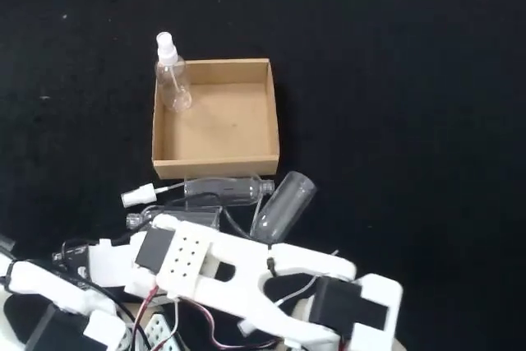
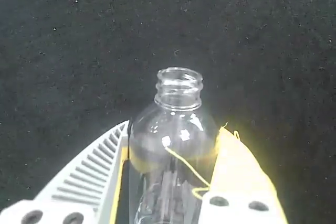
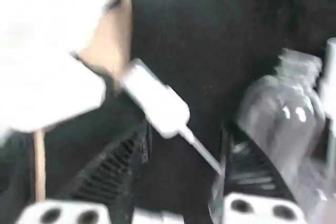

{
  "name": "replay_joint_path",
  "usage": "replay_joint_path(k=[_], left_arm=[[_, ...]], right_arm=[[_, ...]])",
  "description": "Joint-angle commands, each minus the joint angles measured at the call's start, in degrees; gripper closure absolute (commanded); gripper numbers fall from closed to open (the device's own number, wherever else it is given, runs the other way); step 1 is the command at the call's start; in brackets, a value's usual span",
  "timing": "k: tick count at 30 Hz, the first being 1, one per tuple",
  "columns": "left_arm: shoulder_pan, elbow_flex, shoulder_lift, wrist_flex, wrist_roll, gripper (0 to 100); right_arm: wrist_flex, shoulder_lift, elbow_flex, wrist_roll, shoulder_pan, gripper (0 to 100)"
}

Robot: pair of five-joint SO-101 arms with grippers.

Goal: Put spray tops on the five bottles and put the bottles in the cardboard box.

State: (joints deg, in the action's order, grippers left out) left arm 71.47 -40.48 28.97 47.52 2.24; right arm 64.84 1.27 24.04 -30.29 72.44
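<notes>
Cardboard box (image 1: pixel 215 158) sits mid-surface with one topped bottle (image 1: pixel 174 88) upright in its far left corner, and a clear bottle (image 1: pixel 226 191) lies on its side just in front of it. Left tool (image 2: pixel 173 148) is clamped on an open bottle (image 2: pixel 176 124) with no top, its neck pointing away over the black surface (image 2: pixel 79 35). Right tool (image 3: pixel 184 150) stands part open, a white spray top (image 3: pixel 157 103) and its thin tube in the gap.

A bottle (image 1: pixel 174 88) stands in the cardboard box (image 1: pixel 215 162), three bottles (image 1: pixel 226 191) before it.
</notes>
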Motion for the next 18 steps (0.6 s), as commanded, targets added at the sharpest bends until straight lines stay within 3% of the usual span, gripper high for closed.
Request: replay_joint_path(k=[1, 18], left_arm=[[0.5, 3.6, 0.4, -0.5, 0.3, 96], [0.5, 3.6, 0.4, -0.7, 0.3, 96]], right_arm=[[-1.9, 2.3, -0.9, 0.0, 2.5, 79.8], [-0.1, 3.2, -2.7, 0.2, 2.5, 80.0]])
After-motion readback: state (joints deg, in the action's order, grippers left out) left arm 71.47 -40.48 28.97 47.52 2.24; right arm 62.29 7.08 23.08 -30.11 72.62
